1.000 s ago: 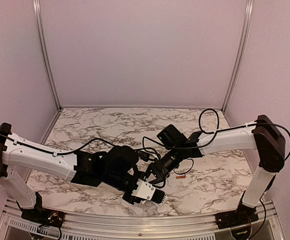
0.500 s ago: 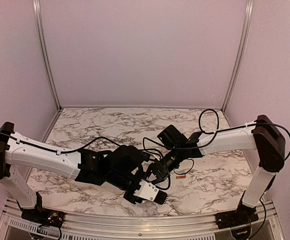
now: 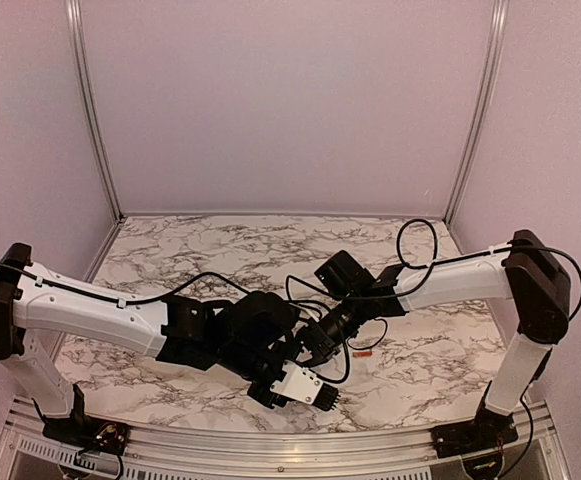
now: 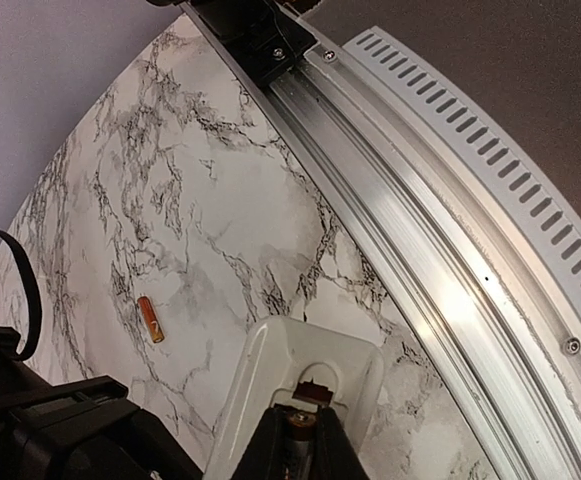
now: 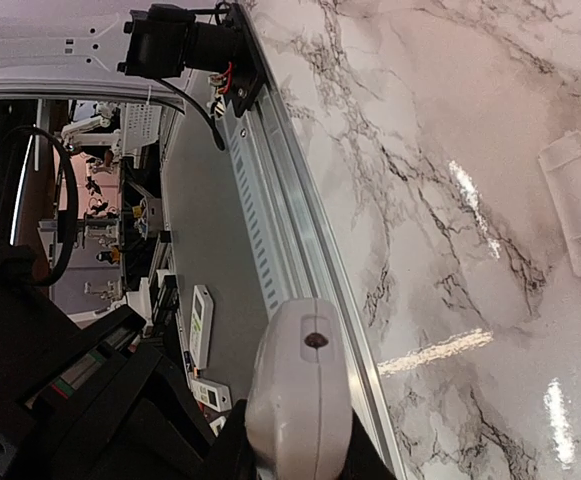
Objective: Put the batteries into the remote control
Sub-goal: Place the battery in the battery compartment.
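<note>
The white remote control is held above the table's near edge, back side showing. My right gripper is shut on it; in the right wrist view the remote shows end-on between the fingers of the gripper. My left gripper is shut on a coppery battery, whose tip sits at the battery recess of the remote. The second battery lies loose on the marble, also in the top view.
A pale rectangular cover lies on the marble table. The aluminium rail runs along the near table edge just beside the remote. Other remotes lie off the table beyond the rail.
My left arm has shifted only slightly, and the remote has stayed in about the same place. The right arm and the loose battery have stayed in place.
</note>
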Controlling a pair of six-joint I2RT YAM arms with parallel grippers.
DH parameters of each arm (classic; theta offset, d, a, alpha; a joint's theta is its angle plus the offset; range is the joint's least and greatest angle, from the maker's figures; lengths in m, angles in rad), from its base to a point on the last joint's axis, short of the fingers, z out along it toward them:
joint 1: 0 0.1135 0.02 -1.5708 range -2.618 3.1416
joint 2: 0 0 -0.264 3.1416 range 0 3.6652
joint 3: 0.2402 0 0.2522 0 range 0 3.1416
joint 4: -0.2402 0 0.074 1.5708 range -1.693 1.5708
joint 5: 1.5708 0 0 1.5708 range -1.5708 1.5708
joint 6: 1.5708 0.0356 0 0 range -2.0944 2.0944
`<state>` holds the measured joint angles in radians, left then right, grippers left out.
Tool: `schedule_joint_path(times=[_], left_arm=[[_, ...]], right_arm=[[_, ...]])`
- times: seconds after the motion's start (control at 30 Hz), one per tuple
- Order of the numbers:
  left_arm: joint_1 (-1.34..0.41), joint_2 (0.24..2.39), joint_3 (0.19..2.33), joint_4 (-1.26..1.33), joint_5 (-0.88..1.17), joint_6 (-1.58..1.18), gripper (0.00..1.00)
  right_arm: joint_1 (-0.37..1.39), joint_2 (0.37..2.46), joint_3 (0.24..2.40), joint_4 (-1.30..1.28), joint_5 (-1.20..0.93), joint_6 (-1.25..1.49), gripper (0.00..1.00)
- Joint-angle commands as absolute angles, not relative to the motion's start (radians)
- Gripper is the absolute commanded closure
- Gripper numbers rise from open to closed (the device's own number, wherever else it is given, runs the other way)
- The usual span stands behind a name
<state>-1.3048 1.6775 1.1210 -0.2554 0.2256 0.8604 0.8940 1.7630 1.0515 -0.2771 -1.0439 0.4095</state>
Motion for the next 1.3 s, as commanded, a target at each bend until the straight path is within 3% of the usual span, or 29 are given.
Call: schedule_joint_path(times=[0.0, 1.27], left_arm=[[-1.282, 1.730, 1.081, -0.533, 0.077, 0.840, 1.00], [-1.269, 1.728, 1.075, -0.476, -0.023, 0.807, 0.78]], right_arm=[[0.900, 1.742, 1.058, -0.327, -1.167, 0.429, 1.00], [0.901, 1.743, 1.036, -0.288, -1.185, 0.465, 1.00]])
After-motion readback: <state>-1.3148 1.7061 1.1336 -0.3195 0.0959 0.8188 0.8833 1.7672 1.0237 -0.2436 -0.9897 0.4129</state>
